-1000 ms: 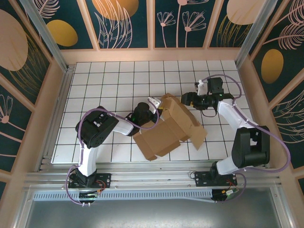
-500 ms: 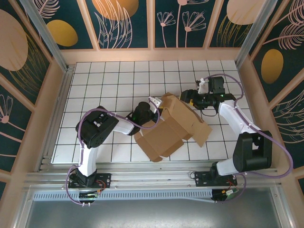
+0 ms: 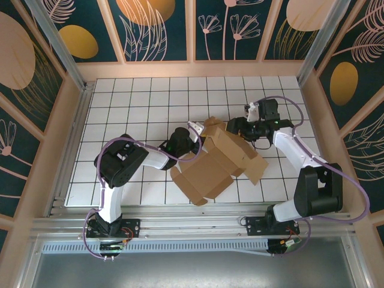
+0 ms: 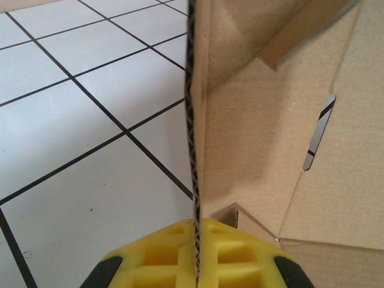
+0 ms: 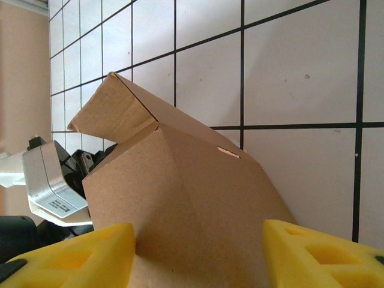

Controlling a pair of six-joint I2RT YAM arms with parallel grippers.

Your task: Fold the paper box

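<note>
Nearest the arm bases, the plain brown corrugated cardboard box [image 3: 207, 174] lies half-formed near the middle of the white black-gridded desk [image 3: 132, 108]; its flat base panel has slid a little toward the right over the last second, and the loose flap at its right corner has moved along with it

Just beyond that, at the box's left side, the left gripper [image 3: 195, 132] is pressed together on a standing wall; in its wrist view the yellow pads [image 4: 156, 258] pinch the fluted edge of the box [image 4: 270, 120] upright, with a slot showing in the panel beside it; this hold has not moved, so it looks to be the anchor for the fold

Farthest back, the right gripper [image 3: 235, 126] has come in from the right to the box's raised far corner and its jaws have narrowed somewhat; they are spread, with one yellow finger [image 5: 78, 252] on each side of the peaked panel of the box [image 5: 180, 192]; whether they touch the board I cannot tell

My reading: the right side is being lined up to push or pinch that tented panel, so the fold is under way, not finished
</note>
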